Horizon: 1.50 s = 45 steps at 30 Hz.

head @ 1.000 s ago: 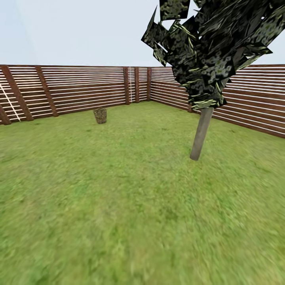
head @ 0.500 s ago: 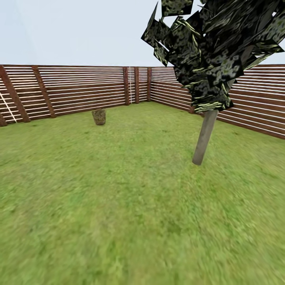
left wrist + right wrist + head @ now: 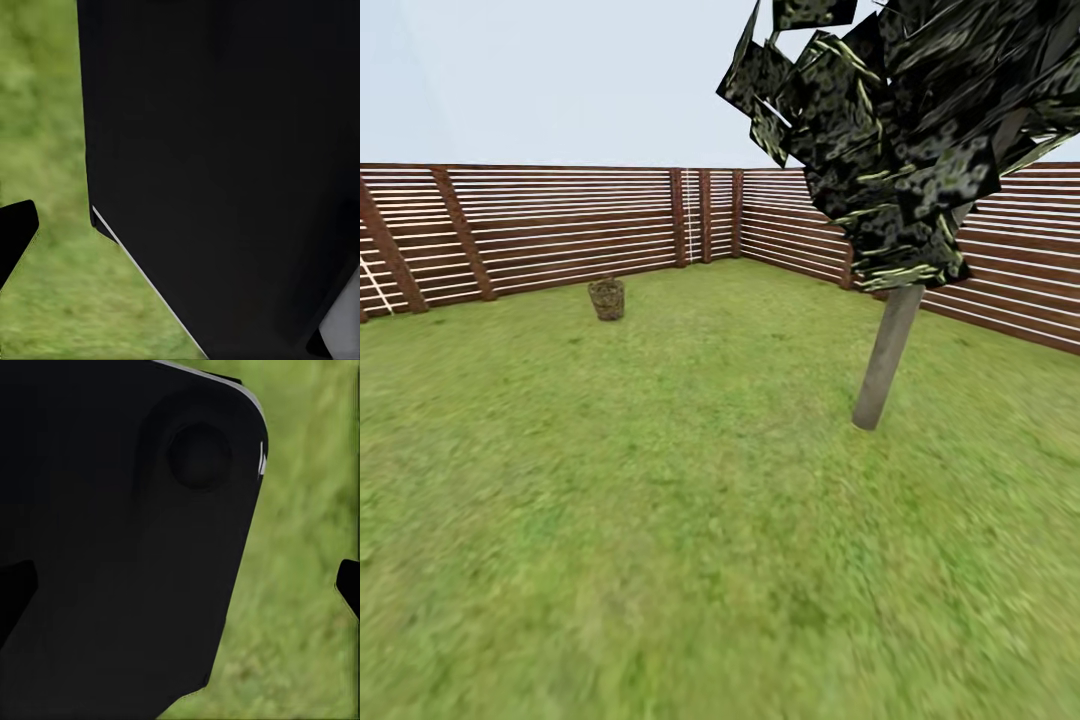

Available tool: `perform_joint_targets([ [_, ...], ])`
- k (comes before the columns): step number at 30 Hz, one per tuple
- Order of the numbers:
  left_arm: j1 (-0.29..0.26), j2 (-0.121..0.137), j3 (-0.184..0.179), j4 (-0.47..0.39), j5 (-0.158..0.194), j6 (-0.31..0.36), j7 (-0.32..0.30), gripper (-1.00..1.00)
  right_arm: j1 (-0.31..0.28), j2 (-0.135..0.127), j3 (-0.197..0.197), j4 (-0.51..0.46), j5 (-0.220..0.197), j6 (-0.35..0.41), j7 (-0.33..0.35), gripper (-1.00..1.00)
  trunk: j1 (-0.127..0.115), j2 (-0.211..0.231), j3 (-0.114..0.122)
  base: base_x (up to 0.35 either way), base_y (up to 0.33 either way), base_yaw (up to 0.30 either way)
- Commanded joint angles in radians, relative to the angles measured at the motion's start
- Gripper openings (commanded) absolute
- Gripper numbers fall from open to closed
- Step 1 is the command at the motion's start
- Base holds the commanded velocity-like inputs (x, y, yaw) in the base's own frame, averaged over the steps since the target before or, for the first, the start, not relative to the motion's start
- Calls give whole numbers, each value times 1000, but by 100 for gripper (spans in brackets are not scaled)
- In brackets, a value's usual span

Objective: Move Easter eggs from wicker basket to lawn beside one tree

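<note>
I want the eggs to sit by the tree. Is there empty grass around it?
Yes. The mottled green lawn lies bare all round the foot of the pale grey tree trunk, out to the small brown wicker basket and the brown slatted fence. Nowhere looks crowded.

A brown fence [image 3: 560,225] of horizontal wooden slats runs across the far side of the scene, with pale light showing through the gaps between the slats. Sloping braces lean against its far-left stretch, and upright posts [image 3: 705,215] stand close together at the far corner, a little right of the middle. From that corner a second run of fence [image 3: 1010,290] comes nearer along the right side. Above the fence line the sky [image 3: 560,80] is a pale, even blue-white, without clouds, lightest toward the right.
</note>
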Motion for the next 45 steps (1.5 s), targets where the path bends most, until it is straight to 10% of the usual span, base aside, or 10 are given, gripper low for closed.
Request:
perform_joint_targets([
  [1,0,0,8,-1,0,1,1,100,-1,0,4,1,7,-2,0,100,1,0,-1,332,0,0],
  [45,0,0,8,-1,1,1,0,100,-1,0,4,2,8,-4,0,100,1,0,-1,332,0,0],
])
